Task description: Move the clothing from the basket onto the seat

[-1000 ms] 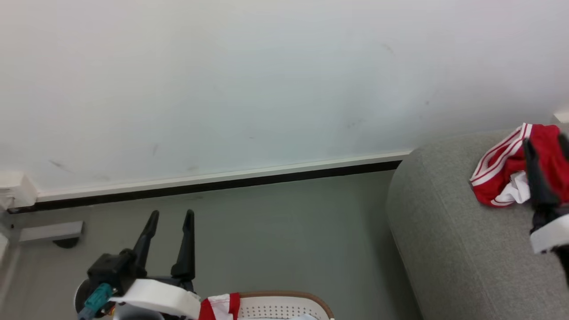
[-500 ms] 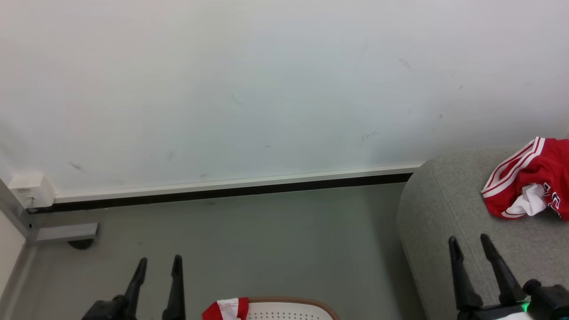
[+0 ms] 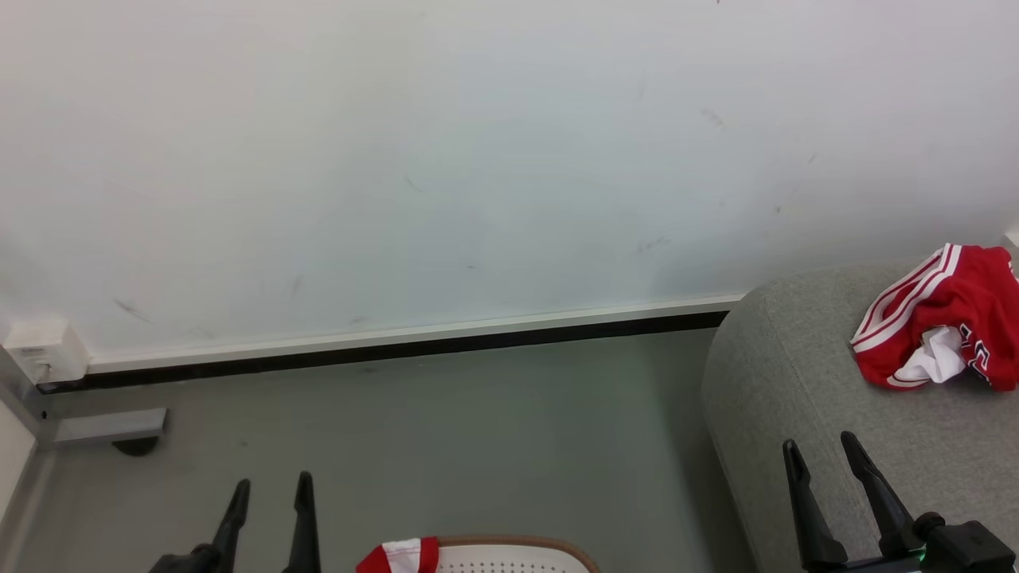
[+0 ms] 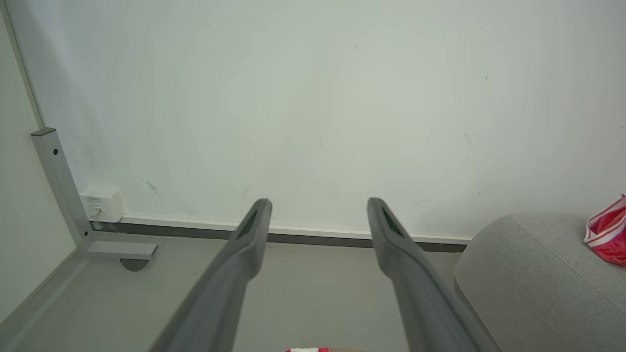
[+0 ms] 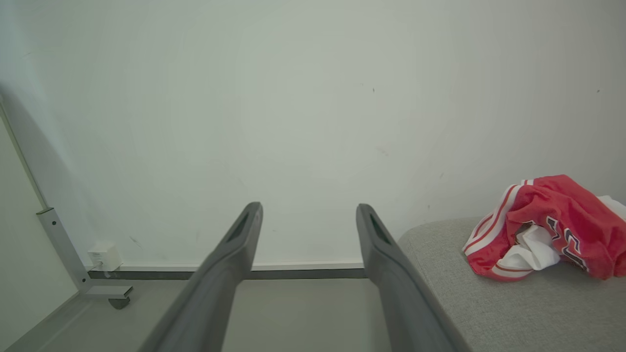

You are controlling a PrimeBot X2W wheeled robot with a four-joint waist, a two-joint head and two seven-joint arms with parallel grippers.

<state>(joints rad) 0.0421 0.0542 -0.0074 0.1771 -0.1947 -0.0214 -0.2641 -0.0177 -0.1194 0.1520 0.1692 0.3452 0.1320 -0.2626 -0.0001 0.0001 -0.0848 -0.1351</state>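
Observation:
One red garment with white stripes (image 3: pixel 939 318) lies crumpled on the light grey seat (image 3: pixel 796 374) at the right; it also shows in the right wrist view (image 5: pixel 552 225) and at the edge of the left wrist view (image 4: pixel 609 232). A second piece of red and white clothing (image 3: pixel 402 555) hangs over the brown rim of the white basket (image 3: pixel 517 553) at the bottom edge. My left gripper (image 3: pixel 271 485) stands open at the lower left, empty. My right gripper (image 3: pixel 820 446) is open and empty over the seat's front, well short of the garment.
A white wall with a dark skirting strip (image 3: pixel 398 342) runs behind grey floor (image 3: pixel 478 446). A grey metal frame foot with a caster (image 3: pixel 111 430) and a white wall box (image 3: pixel 44 350) sit at the far left.
My right gripper has left the garment on the seat and drawn back to the lower right. My left gripper has sunk toward the bottom edge. The camera has shifted a little.

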